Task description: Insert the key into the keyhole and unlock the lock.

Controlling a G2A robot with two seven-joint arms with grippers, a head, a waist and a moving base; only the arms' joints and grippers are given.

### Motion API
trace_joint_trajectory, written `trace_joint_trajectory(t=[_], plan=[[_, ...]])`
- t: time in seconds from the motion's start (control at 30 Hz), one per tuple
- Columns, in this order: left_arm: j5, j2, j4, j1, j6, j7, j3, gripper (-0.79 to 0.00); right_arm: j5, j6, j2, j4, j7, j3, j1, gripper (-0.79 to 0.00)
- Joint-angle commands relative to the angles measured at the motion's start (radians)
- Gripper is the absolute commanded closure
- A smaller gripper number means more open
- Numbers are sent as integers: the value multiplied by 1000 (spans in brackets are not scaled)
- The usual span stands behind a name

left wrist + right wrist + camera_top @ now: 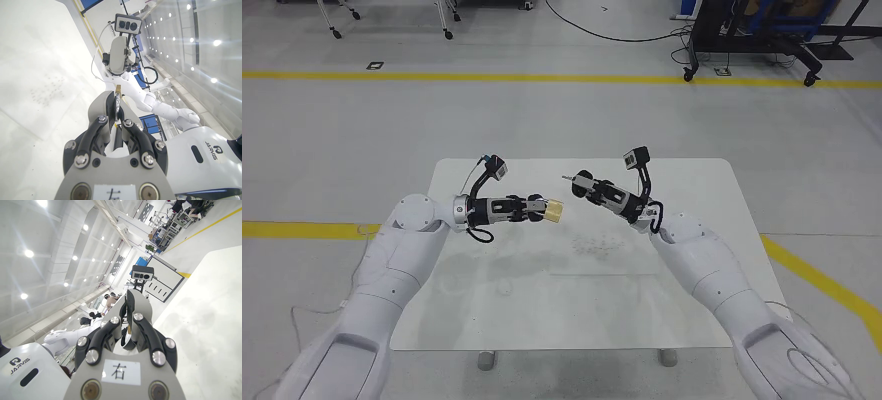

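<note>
The left pincer (pixel 540 209) is clamped on the brass lock (pixel 554 210), held above the tabletop (pixel 662 300). Just beyond it, the right pincer (pixel 584 184) is closed on the key (pixel 568 179), whose thin tip pokes out. Key and lock are near each other but apart, so lining up, inserting and turning all seem left to do.

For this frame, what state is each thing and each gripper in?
lock: held above the table, key not inserted.
key: held aloft, apart from the lock.
left gripper: shut on the lock.
right gripper: shut on the key.
</note>
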Motion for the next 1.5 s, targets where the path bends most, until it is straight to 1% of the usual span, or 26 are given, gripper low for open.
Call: trace_joint_trajectory(t=[0.0,0.27,0.4,0.47,0.53,0.67,0.73,1.0,1.03,1.1,1.17,1.23,1.3,1.37,1.4,1.43,1.47], plan=[[-4,3,-1,-1,-2,2,8,0,18,-10,-15,21,11,-20,19,0],[-50,18,0,-8,7,-7,16,0,7,0,-65,108,36,-82,81,0],[-79,23,51,-18,-5,5,4,0,54,-4,-78,121,116,-89,84,0],[-104,23,88,-27,0,0,-4,0,69,-9,-80,134,164,-87,87,0],[-129,22,126,-40,11,-10,-11,0,59,2,-79,137,186,-89,90,0],[-150,14,178,-61,26,-26,-7,0,46,-6,-70,118,178,-78,80,0],[-124,12,196,-77,30,-30,2,0,60,-18,-63,104,166,-61,71,0],[-124,12,196,-77,30,-30,2,0,74,-19,-58,91,165,-50,65,0],[-116,11,189,-70,40,-15,6,0,74,-19,-58,91,165,-50,65,0],[-75,8,153,-56,90,35,24,0,74,-19,-58,91,165,-50,65,0],[-16,4,131,-55,179,110,49,0,74,-19,-58,91,165,-50,65,0],[-6,-4,115,-57,295,154,69,0,64,-10,-56,71,136,-44,46,0],[2,-12,108,-63,355,196,83,0,34,-24,-47,56,105,-27,23,0],[27,-19,113,-74,384,249,95,0,5,-50,-34,39,75,0,-3,0],[41,-19,111,-78,380,264,98,0,-8,-73,-26,27,54,21,-18,0],[41,-19,111,-78,380,264,98,0,-12,-96,-18,6,39,42,-39,0],[41,-19,111,-78,380,264,98,0,-12,-96,-18,6,39,42,-39,0]])
